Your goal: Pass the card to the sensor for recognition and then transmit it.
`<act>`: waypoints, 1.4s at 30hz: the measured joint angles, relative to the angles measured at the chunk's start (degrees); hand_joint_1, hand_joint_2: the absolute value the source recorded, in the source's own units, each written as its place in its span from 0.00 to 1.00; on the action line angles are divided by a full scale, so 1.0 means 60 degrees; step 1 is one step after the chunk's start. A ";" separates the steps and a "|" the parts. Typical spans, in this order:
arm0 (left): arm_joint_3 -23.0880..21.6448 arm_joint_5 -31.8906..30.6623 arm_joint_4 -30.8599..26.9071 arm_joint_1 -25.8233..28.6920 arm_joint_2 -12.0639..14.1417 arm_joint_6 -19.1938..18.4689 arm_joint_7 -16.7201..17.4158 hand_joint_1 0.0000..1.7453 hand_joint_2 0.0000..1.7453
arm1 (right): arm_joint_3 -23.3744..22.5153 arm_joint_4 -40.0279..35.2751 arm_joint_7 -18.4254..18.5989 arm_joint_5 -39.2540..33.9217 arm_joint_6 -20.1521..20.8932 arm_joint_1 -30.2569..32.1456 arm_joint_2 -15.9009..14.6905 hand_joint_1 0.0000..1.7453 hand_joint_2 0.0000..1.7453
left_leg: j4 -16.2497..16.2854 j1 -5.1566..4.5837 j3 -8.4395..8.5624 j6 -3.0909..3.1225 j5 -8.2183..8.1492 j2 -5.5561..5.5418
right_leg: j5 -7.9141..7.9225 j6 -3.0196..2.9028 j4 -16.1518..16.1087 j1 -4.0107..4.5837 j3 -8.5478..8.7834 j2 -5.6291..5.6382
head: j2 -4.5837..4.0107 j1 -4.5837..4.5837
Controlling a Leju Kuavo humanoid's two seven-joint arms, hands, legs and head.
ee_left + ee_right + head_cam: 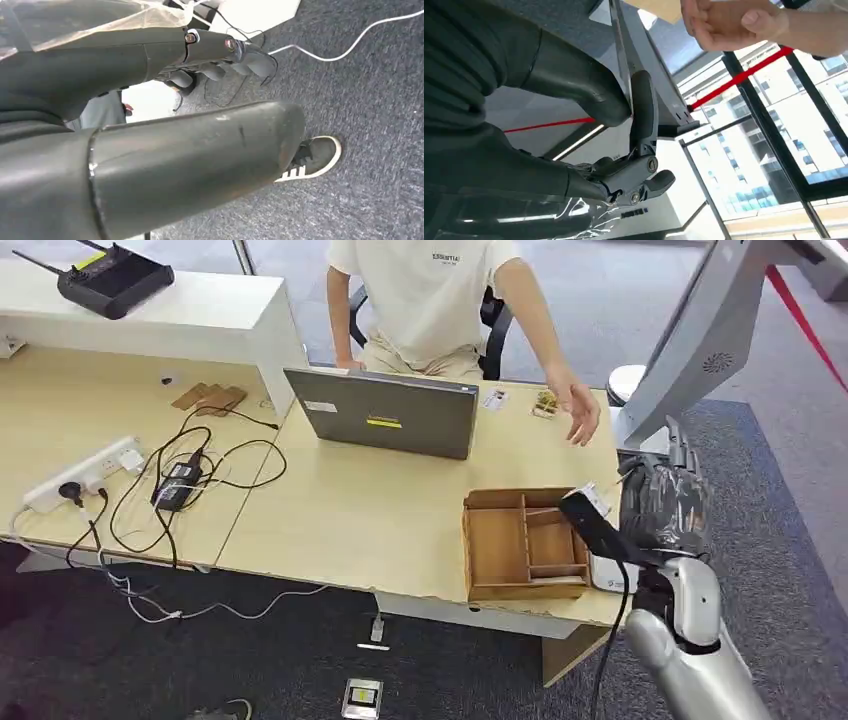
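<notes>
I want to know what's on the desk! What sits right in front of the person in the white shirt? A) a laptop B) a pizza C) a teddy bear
A: a grey laptop stands open on the desk, straight in front of the seated person.

Matt pale wood-grain desk (350,510); brown wooden tray (497,545) beside the right hand (665,502), whose fingers (644,112) are matt dark plastic under crinkled glossy film.

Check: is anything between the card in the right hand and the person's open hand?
Nothing visible. The right hand pinches the card; the person's hand is open over the desk, with only air between.
</notes>
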 joint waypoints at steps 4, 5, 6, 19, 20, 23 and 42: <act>0.0000 -0.0014 -0.0004 -0.0061 -0.0014 -0.0004 0.0000 0.00 0.00 | -0.0015 -0.0022 -0.0047 -0.0055 -0.0014 -0.0286 -0.0014 1.00 1.00 | 0.0000 0.0001 0.0000 0.0000 0.0000 -0.0001 | 0.0000 0.0000 0.0000 0.0001 0.0001 0.0000 | 0.0000 0.0004; 0.0000 -0.0036 0.0000 -0.0068 -0.0018 -0.0050 -0.0004 0.00 0.00 | -0.0011 -0.0022 -0.0069 -0.0055 -0.0011 -0.0341 -0.0014 1.00 1.00 | -0.0001 0.0001 -0.0002 0.0000 0.0000 -0.0001 | 0.0000 0.0000 0.0002 0.0001 0.0000 0.0000 | 0.0000 -0.0003; 0.0000 -0.0069 0.0000 -0.0079 -0.0022 -0.0088 -0.0007 0.00 0.00 | -0.0007 -0.0018 -0.0102 -0.0055 0.0000 -0.0408 -0.0007 1.00 1.00 | -0.0001 0.0001 -0.0003 0.0000 0.0000 -0.0001 | 0.0000 0.0000 0.0002 0.0001 0.0000 0.0000 | 0.0000 0.0000; -0.0029 -0.0998 -0.0011 -0.0727 -0.0200 -0.0845 -0.0120 0.00 0.00 | 0.0339 0.2227 -0.0725 -0.2015 0.0608 -0.3455 0.0696 1.00 1.00 | 0.0000 0.0001 -0.0012 -0.0006 0.0018 -0.0011 | 0.0013 -0.0001 0.0014 0.0000 -0.0002 -0.0002 | 0.0000 0.0004; -0.0029 -0.1042 -0.0015 -0.0765 -0.0222 -0.0848 -0.0120 0.00 0.00 | 0.0379 0.2591 -0.0758 -0.2083 0.0591 -0.3711 0.0819 1.00 1.00 | 0.0000 0.0001 -0.0012 -0.0006 0.0018 -0.0010 | 0.0013 -0.0001 0.0015 0.0000 -0.0003 -0.0002 | 0.0000 0.0000; -0.0029 -0.1144 -0.0015 -0.0868 -0.0284 -0.0911 -0.0149 0.00 0.00 | 0.0518 0.3593 -0.0842 -0.2193 0.0539 -0.4344 0.1148 1.00 1.00 | 0.0000 0.0001 -0.0013 -0.0006 0.0018 -0.0013 | 0.0012 -0.0001 0.0016 0.0001 -0.0005 -0.0002 | 0.0000 0.0000; -0.0029 -0.1260 -0.0007 -0.1035 -0.0452 -0.1114 -0.0284 0.00 0.00 | 0.1082 0.7289 -0.0954 -0.2219 0.0019 -0.5561 0.2422 0.00 1.00 | 0.0001 0.0002 -0.0011 -0.0006 0.0018 -0.0012 | 0.0012 -0.0001 0.0014 0.0001 -0.0008 -0.0003 | 0.0000 0.0000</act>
